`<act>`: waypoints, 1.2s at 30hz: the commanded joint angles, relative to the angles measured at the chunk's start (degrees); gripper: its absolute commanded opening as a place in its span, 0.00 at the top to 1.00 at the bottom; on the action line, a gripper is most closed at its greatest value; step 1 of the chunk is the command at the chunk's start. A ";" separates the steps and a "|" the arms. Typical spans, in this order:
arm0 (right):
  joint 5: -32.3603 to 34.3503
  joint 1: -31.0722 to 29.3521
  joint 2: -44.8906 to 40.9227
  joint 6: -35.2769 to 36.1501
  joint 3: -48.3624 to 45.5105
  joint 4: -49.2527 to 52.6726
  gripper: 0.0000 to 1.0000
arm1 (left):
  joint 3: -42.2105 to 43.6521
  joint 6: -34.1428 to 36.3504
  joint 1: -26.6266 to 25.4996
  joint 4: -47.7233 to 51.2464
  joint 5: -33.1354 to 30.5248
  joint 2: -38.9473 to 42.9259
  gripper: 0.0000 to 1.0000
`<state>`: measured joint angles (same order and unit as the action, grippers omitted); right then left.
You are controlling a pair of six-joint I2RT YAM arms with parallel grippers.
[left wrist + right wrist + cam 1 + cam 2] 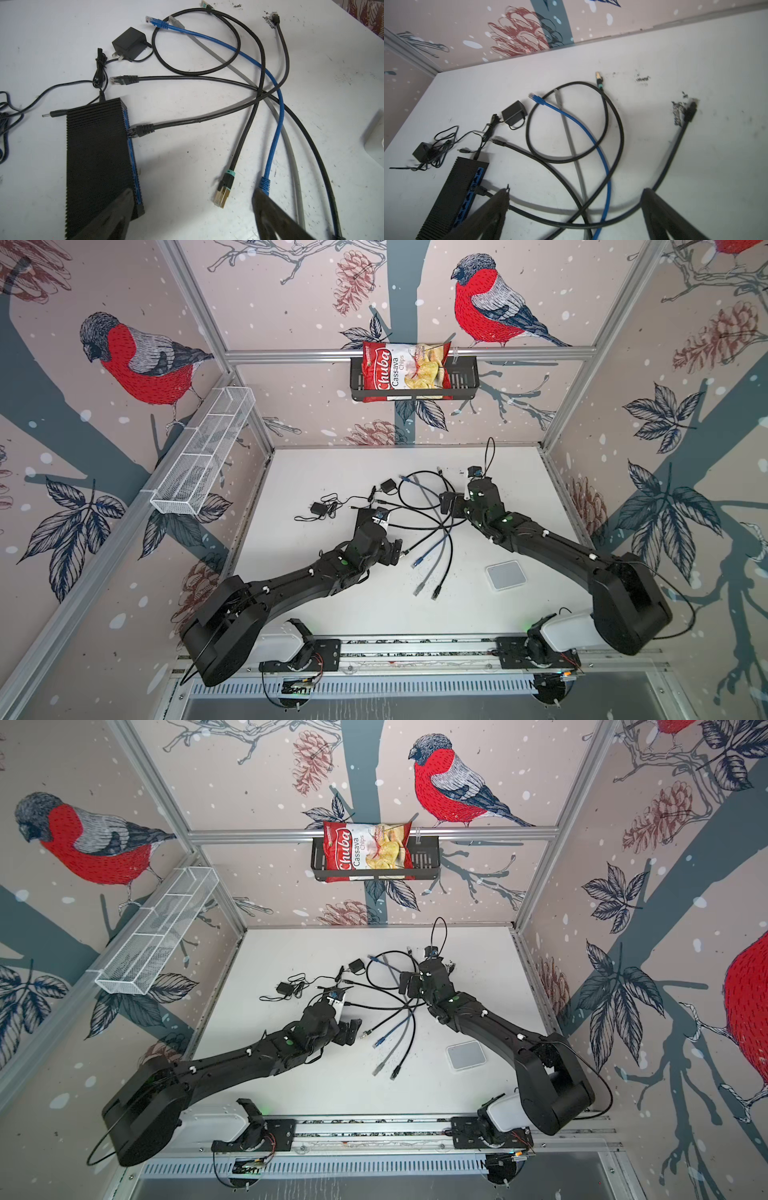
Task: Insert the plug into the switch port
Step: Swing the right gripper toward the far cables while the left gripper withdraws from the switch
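Black plug (141, 130): tip at the blue port face of the ribbed black switch (97, 158); how deep it sits, cannot tell. It lies out beyond the left gripper (195, 218), clear of both fingers (116, 216). These stand wide apart, nothing in them. One shows over the switch's near end; touching or not, cannot tell. A loose gold-tipped plug (222, 192) lies on the table just ahead of the gap.

In a top view, switch (365, 516) at ten o'clock from the table's (332, 472) middle, half under the left wrist. Right gripper (575, 218), between one and two o'clock, spread and empty over the cables.

Writing: "Chuba Cassava Chips" on the red bag (405, 371), twelve o'clock, in a black wall basket (463, 381).
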<state>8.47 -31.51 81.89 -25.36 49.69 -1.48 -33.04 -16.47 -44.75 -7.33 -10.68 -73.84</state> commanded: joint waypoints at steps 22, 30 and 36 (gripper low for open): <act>-9.55 6.82 27.21 -1.71 18.24 14.54 0.62 | 11.83 -2.07 2.49 -5.18 -10.60 18.06 0.12; -11.12 8.19 25.31 -3.19 16.09 12.57 0.62 | 12.55 -1.51 5.50 -7.40 -7.63 16.21 0.12; -13.68 10.88 26.88 -4.16 17.55 10.61 0.63 | 12.76 -0.74 6.61 -8.46 -6.56 14.92 0.12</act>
<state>-3.22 -21.06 108.03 -28.64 66.30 10.87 -20.53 -17.96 -38.44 -13.30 -18.15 -58.57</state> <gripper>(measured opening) 0.376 0.879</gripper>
